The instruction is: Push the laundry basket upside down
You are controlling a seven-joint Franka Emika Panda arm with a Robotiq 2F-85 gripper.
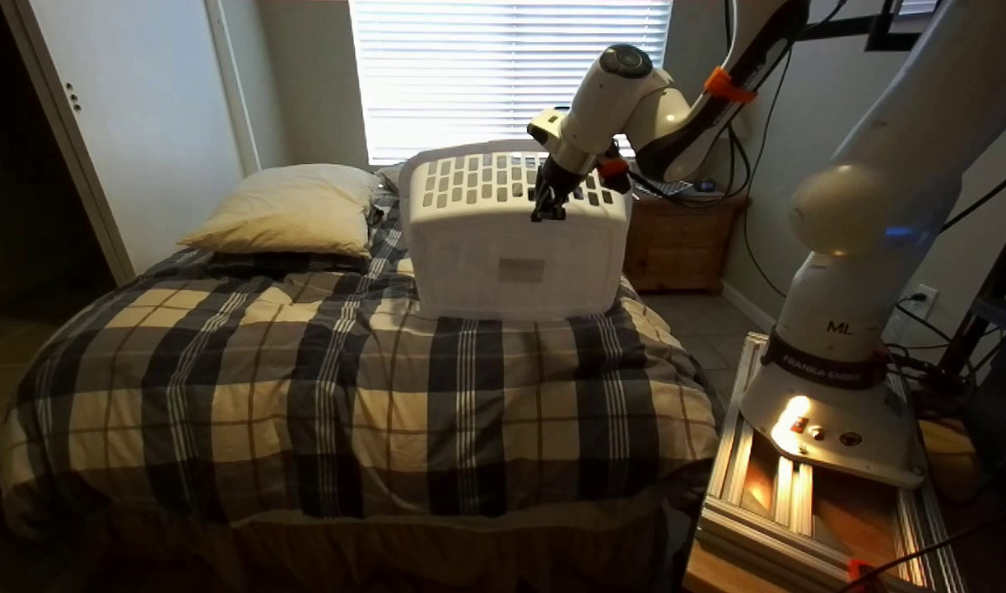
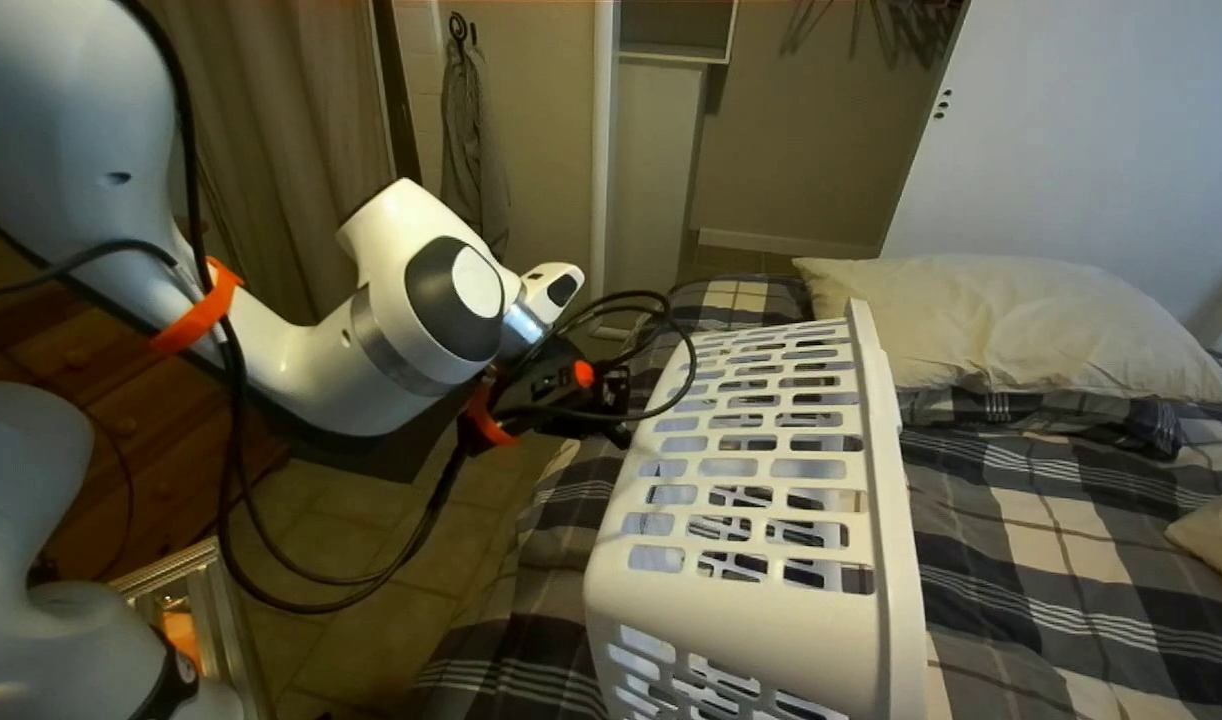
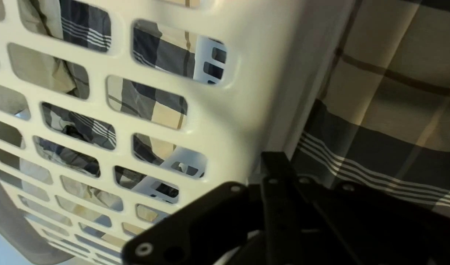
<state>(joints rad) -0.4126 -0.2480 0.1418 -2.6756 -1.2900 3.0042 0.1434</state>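
Observation:
The white laundry basket (image 1: 519,247) lies on its side on the bed in both exterior views. In an exterior view its smooth solid base, with a small grey label, stands upright facing the camera. In an exterior view its slotted upper side (image 2: 731,430) faces up, and its thick rim (image 2: 881,470) is towards the pillow. My gripper (image 1: 548,214) is at the top edge between base and slotted side; it also shows beside that edge in an exterior view (image 2: 623,430). In the wrist view the fingers (image 3: 276,162) are together over that corner. I cannot tell whether they touch the basket.
A cream pillow (image 1: 289,210) lies on the plaid bed (image 1: 346,395), beyond the basket's rim side. A wooden nightstand (image 1: 676,247) stands by the window. Loose cables (image 2: 411,560) loop around my arm. The bed's side edge runs near the robot base (image 1: 832,403).

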